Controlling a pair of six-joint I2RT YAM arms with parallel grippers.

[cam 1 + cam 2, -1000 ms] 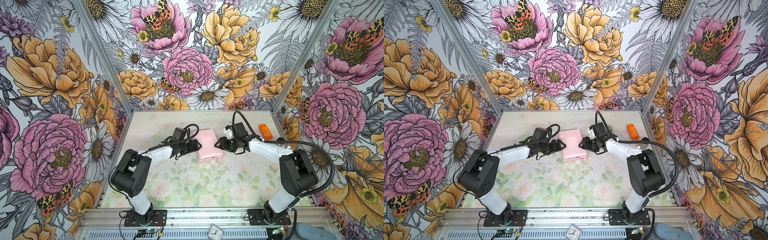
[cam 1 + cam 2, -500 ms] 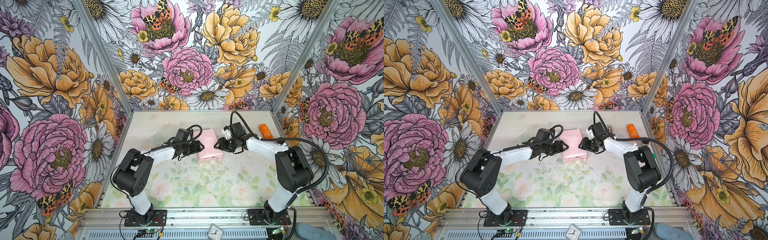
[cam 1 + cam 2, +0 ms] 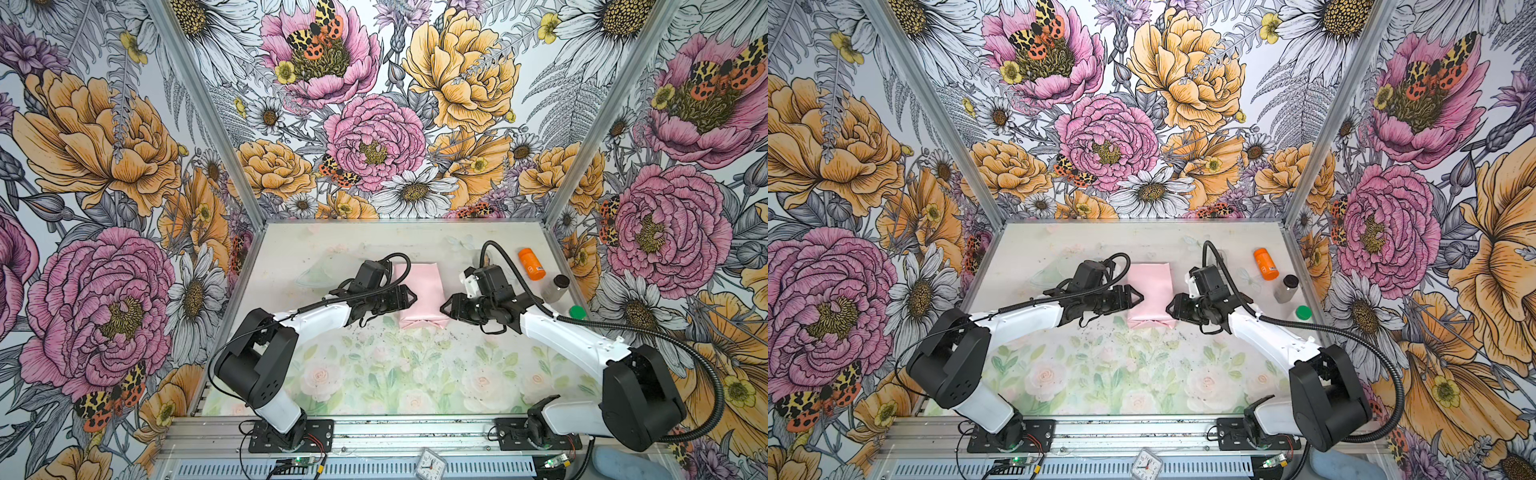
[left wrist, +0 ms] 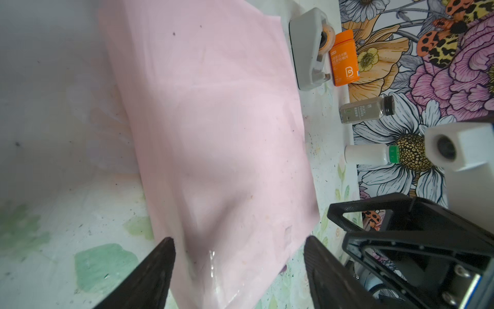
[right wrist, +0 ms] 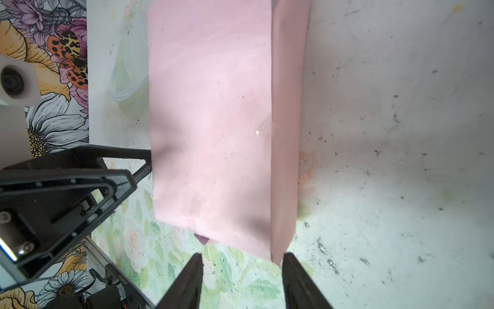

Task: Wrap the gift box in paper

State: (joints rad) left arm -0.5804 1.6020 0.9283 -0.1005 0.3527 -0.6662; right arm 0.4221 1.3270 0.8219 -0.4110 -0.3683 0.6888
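Toward the back of the table [image 3: 374, 365], midway between the two arms, the paper [image 3: 417, 291] lies folded into a long, pale pink, box-shaped parcel. Its near end is tucked into creased flaps, and a clear strip of tape glints on it in the left wrist view. The gift box is hidden inside and cannot be seen. A small lilac scrap of the paper's other face peeks out at the near end in the right wrist view. The left gripper [image 3: 411, 297] points at the parcel's left side, with its jaws spread wide and nothing pinched; the pink surface fills the gap between its fingers [image 4: 149, 281]. The right gripper [image 3: 444, 309] faces the parcel's near right corner with its jaws moderately parted and holding nothing, and the corner sits just ahead of the gap. Along the right edge of the table lie an orange bottle [image 3: 532, 264], a pepper jar [image 3: 557, 286] and a green-capped white bottle [image 3: 577, 311]. The left wrist view shows a grey tape dispenser [image 4: 310, 48] just beside the orange bottle.
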